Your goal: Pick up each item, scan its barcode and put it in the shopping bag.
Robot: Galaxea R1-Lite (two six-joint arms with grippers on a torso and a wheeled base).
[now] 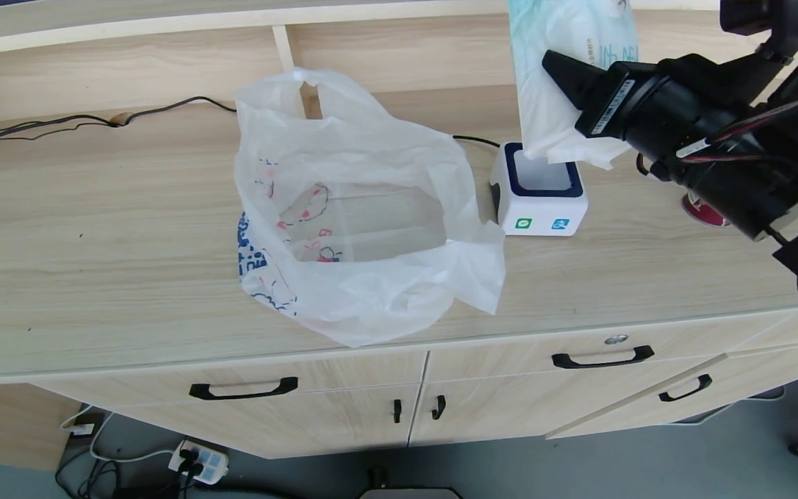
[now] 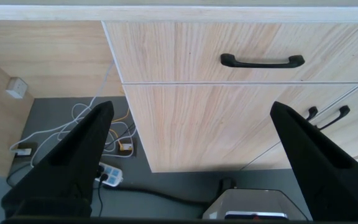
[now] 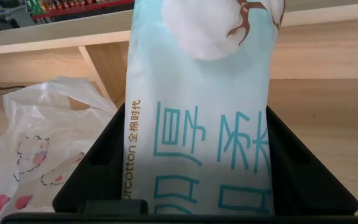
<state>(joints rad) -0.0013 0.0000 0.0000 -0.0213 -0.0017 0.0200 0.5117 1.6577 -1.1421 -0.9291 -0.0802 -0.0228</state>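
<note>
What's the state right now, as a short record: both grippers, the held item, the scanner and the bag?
right gripper: shut on the soft pack, which it holds upright
soft pack: lower end just over the top window of the scanner in the head view
scanner: white box on the counter, beside the shopping bag
shopping bag: standing on the counter, mouth open
left gripper: open, empty, low in front of the drawers
stage: pack at the scanner, not yet bagged

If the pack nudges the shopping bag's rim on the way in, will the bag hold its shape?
Probably not. The shopping bag is thin, see-through film with crumpled, sagging walls, so its rim would likely fold in. It looks empty, so it may also slide on the smooth counter.
</note>
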